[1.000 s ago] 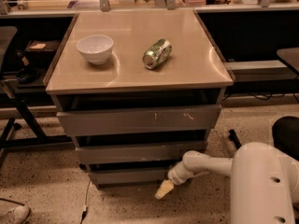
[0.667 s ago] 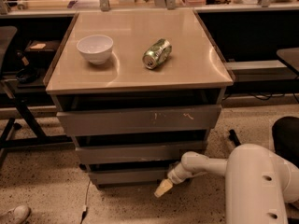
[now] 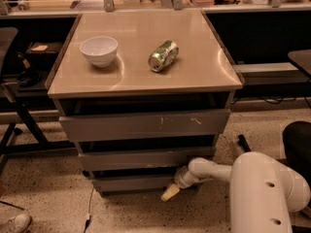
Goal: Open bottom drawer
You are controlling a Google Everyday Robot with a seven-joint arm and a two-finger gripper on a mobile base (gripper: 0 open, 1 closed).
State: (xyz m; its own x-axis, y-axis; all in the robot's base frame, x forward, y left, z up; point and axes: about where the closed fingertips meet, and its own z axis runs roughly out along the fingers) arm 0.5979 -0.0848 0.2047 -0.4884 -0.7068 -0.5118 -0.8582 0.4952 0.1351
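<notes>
- The bottom drawer [image 3: 133, 183] sat lowest in the grey stack, at 6 o'clock under the counter [image 3: 146, 79].
- The gripper [image 3: 170, 192] was at the 5 o'clock corner of that drawer's front, pointing toward 7 o'clock. It was released, but I could not tell whether it touched the drawer.
- The white arm [image 3: 214, 170] came in from 4 o'clock.
- A white bowl [image 3: 98, 50] stood upright at the counter's 10 o'clock.
- A green can [image 3: 163, 56] lay on its side at 3 o'clock from the bowl, apart from it.
</notes>
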